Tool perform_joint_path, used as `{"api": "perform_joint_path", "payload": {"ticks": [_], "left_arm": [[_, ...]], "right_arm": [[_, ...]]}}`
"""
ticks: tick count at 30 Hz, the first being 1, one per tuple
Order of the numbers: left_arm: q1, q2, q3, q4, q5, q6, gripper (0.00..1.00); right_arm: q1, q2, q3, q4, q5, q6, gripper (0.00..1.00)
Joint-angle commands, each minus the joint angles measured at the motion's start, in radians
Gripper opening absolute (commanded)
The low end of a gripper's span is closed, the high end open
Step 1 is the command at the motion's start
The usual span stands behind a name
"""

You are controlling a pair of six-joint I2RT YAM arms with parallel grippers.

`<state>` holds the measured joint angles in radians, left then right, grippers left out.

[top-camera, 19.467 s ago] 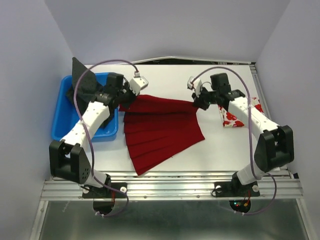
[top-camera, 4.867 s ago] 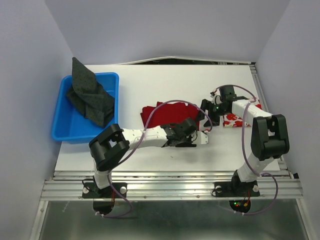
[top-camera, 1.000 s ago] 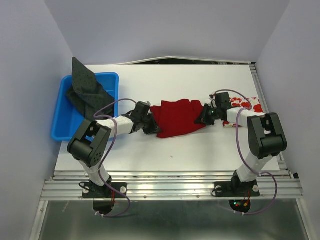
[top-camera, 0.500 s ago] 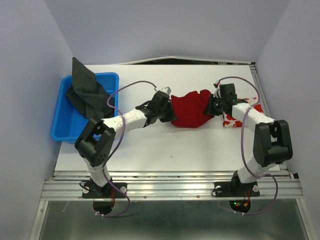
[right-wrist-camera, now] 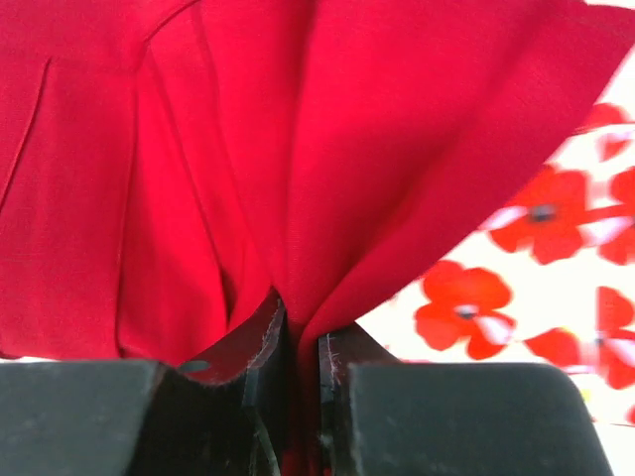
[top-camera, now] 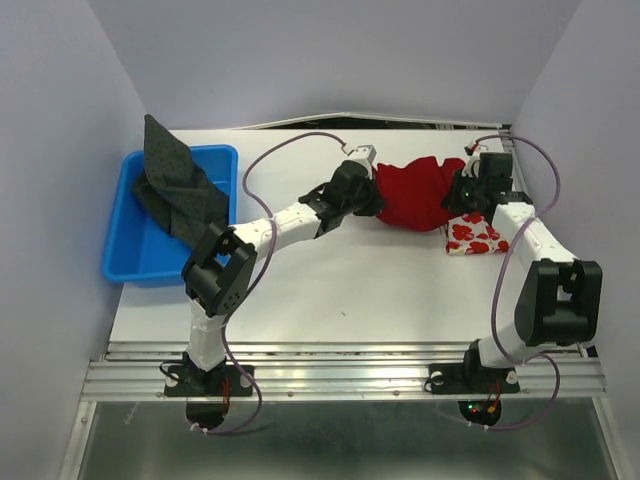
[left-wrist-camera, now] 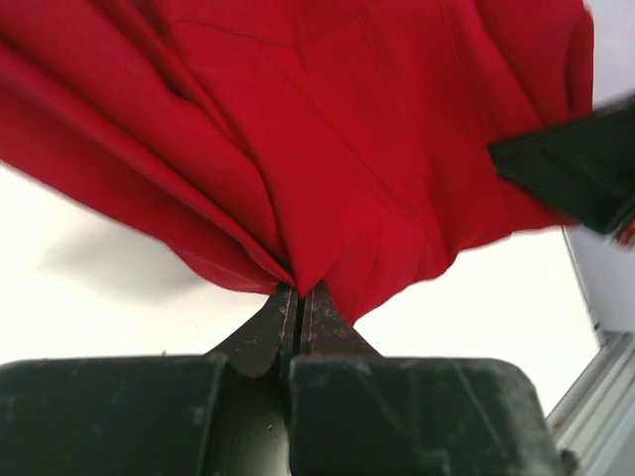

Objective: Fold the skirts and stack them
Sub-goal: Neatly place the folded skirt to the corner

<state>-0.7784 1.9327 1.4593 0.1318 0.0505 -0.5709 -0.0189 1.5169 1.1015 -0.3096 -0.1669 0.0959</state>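
Note:
The deep-red skirt [top-camera: 418, 192] hangs bunched between both grippers at the back right of the table [top-camera: 330, 290]. My left gripper [top-camera: 375, 195] is shut on its left end; in the left wrist view the jaws pinch the red cloth [left-wrist-camera: 327, 159] at my left gripper [left-wrist-camera: 298, 293]. My right gripper [top-camera: 462, 195] is shut on the right end, with red fabric [right-wrist-camera: 248, 149] pressed between the fingers of my right gripper [right-wrist-camera: 301, 322]. The white skirt with red flowers [top-camera: 473, 237] lies folded just under and in front of the red one, and it shows again as the flower print [right-wrist-camera: 536, 258]. The dark grey skirt [top-camera: 180, 190] lies draped in the bin.
A blue plastic bin [top-camera: 132, 262] sits at the table's left side. The metal rail [top-camera: 340, 370] runs along the near edge. Walls close in on the left, right and back.
Both arms have carried the red skirt to the right, from the table's middle to just above the flowered skirt. The left gripper is closed on the cloth.

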Motion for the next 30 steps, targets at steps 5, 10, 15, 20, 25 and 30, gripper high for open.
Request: {"api": "perform_joint_path", "payload": {"ticks": [5, 10, 15, 20, 25, 30], "left_arm": [[-0.056, 0.061, 0.134, 0.186, 0.105, 0.181, 0.00], [-0.088, 0.150, 0.272, 0.209, 0.155, 0.240, 0.00], [-0.120, 0.255, 0.381, 0.245, 0.169, 0.252, 0.00], [-0.162, 0.336, 0.460, 0.269, 0.206, 0.269, 0.00], [-0.208, 0.402, 0.472, 0.295, 0.184, 0.287, 0.00], [-0.220, 0.459, 0.454, 0.276, 0.184, 0.273, 0.00]], "right_arm": [[-0.209, -0.041, 0.158, 0.043, -0.026, -0.084, 0.01], [-0.303, -0.034, 0.185, 0.040, -0.095, -0.145, 0.01], [-0.420, -0.020, 0.204, 0.035, -0.143, -0.223, 0.01], [-0.498, -0.006, 0.172, 0.030, -0.183, -0.306, 0.01], [-0.552, 0.038, 0.135, 0.037, -0.212, -0.375, 0.01], [-0.552, 0.118, 0.077, 0.046, -0.181, -0.438, 0.01]]}}
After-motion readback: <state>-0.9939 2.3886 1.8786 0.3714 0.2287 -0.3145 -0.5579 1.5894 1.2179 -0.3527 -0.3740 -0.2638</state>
